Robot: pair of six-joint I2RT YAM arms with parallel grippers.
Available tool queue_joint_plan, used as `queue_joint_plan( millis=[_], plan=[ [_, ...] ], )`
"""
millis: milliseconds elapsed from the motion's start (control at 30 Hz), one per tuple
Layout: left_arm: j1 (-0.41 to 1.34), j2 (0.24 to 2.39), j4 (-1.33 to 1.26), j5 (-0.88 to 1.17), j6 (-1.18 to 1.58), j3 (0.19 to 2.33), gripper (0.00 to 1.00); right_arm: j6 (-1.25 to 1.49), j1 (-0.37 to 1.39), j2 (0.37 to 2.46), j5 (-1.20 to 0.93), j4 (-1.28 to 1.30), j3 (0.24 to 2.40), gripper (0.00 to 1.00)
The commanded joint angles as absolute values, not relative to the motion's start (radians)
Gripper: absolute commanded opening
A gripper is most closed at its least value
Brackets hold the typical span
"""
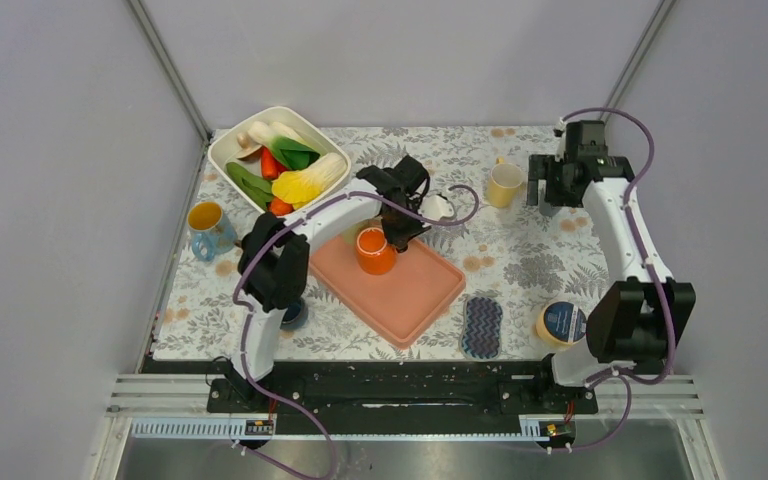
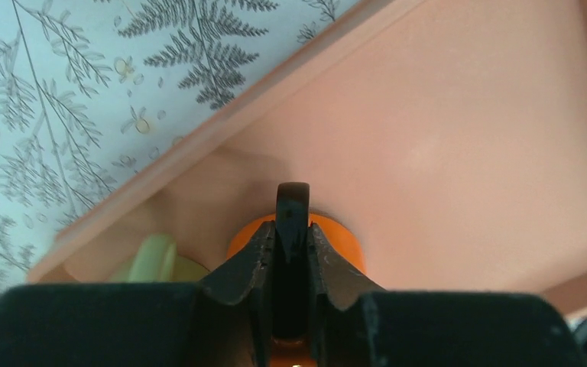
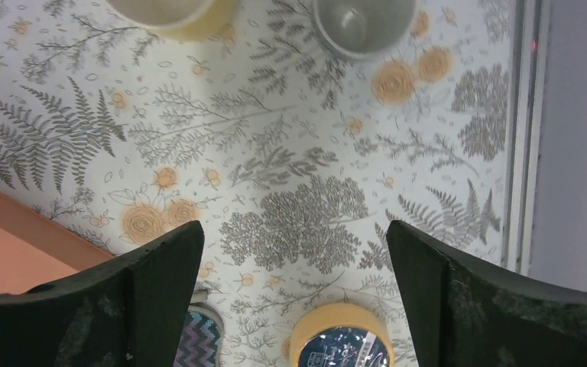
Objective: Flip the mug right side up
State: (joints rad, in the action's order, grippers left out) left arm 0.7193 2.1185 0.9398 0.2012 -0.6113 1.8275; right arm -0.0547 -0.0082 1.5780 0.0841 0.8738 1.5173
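Note:
An orange mug (image 1: 375, 250) with a black handle stands on the pink tray (image 1: 420, 300), its mouth facing down in the top view. My left gripper (image 1: 401, 232) is shut on the handle at the mug's right side. In the left wrist view the fingers (image 2: 254, 256) pinch the black handle (image 2: 293, 200), with the orange body (image 2: 340, 243) beyond them over the tray (image 2: 443, 153). My right gripper (image 1: 550, 190) is open and empty, hovering beside a cream mug (image 1: 505, 183). It shows wide open in the right wrist view (image 3: 294, 229).
A white bowl of vegetables (image 1: 280, 160) sits at the back left, and a yellow-and-blue mug (image 1: 207, 228) at the left edge. A zigzag sponge (image 1: 481, 326) and a tape roll (image 1: 562, 322) lie front right. A grey cup (image 3: 363, 23) stands near the cream mug (image 3: 172, 15).

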Motion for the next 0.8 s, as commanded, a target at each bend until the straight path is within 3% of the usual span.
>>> queue_joint_plan(
  millis=[0, 200, 333, 400, 500, 767],
  plan=[
    [0.684, 1.931, 0.859, 0.329, -0.438, 1.777, 0.00, 0.058, -0.061, 1.388, 0.027, 0.676, 1.309, 1.00],
    [0.622, 1.853, 0.807, 0.489, -0.197, 1.788, 0.00, 0.226, 0.022, 1.149, -0.151, 0.440, 0.993, 0.99],
    [0.564, 1.792, 0.692, 0.571, -0.032, 1.714, 0.00, 0.414, 0.159, 1.045, -0.385, 0.072, 0.764, 0.99],
    [0.533, 1.767, 0.645, 0.621, 0.054, 1.689, 0.00, 0.566, 0.232, 1.054, -0.566, -0.237, 0.657, 0.99],
    [0.517, 1.752, 0.628, 0.683, 0.112, 1.701, 0.00, 0.771, 0.342, 1.117, -0.577, -0.606, 0.575, 0.99],
    [0.521, 1.717, 0.548, 0.778, 0.247, 1.708, 0.00, 1.170, 0.457, 1.390, -0.664, -1.116, 0.586, 0.97]
  ],
)
